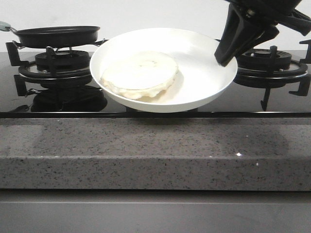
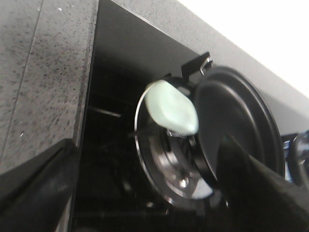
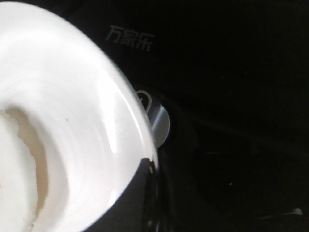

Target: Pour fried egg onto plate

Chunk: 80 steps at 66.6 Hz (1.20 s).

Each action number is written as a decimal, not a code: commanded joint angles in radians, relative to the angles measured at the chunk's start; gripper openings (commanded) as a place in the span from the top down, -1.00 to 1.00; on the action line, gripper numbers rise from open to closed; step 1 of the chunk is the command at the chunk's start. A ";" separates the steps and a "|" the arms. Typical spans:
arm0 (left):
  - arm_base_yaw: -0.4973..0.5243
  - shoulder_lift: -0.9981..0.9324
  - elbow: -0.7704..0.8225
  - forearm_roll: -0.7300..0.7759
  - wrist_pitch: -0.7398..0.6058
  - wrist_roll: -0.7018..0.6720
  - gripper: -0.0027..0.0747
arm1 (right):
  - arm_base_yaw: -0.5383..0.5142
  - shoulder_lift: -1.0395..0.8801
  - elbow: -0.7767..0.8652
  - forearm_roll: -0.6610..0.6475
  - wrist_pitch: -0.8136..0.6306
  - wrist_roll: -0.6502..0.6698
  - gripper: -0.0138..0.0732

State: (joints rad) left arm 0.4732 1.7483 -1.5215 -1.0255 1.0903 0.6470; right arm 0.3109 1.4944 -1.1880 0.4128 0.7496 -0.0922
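Note:
The white plate [image 1: 199,53] is held above the hob, tilted toward the camera. The fried egg [image 1: 140,75], a pale cream disc, lies on the plate's lower left part; no yolk spot shows. My right gripper [image 1: 226,51] is shut on the plate's right rim. In the right wrist view the plate [image 3: 72,96] fills the left, with the egg's edge [image 3: 14,164] and my gripper [image 3: 147,166] at the rim. My left gripper [image 2: 149,203] is open and empty, above the black pan [image 2: 236,130] and its pale green handle [image 2: 173,108]. It does not show in the front view.
The black frying pan [image 1: 57,35] sits on the left burner [image 1: 60,60] of the black glass hob. The right burner [image 1: 269,60] stands behind the right arm. A speckled grey stone counter edge [image 1: 155,150] runs along the front.

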 commanded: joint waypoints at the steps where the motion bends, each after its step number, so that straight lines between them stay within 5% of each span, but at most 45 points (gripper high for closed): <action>1: -0.015 -0.127 -0.036 0.018 0.017 -0.034 -0.56 | -0.003 -0.038 -0.030 0.037 -0.043 -0.006 0.81; 13: -0.113 -0.282 -0.036 0.174 0.029 -0.096 -0.53 | -0.003 -0.038 -0.030 0.037 -0.043 -0.006 0.81; 25: -0.303 -0.437 -0.015 0.506 0.011 -0.281 -0.53 | -0.003 -0.038 -0.030 0.037 -0.043 -0.006 0.81; 41: -0.550 -0.678 0.194 0.884 -0.070 -0.530 -0.53 | -0.003 -0.038 -0.030 0.037 -0.043 -0.006 0.81; 63: -0.618 -0.935 0.536 0.939 -0.093 -0.557 -0.53 | -0.003 -0.038 -0.030 0.037 -0.043 -0.006 0.81; 80: -0.618 -1.028 0.644 0.952 -0.107 -0.557 -0.53 | -0.003 -0.038 -0.030 0.037 -0.044 -0.006 0.81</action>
State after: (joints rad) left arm -0.1375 0.7386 -0.8673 -0.0720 1.0525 0.1008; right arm 0.3109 1.4944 -1.1880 0.4128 0.7496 -0.0958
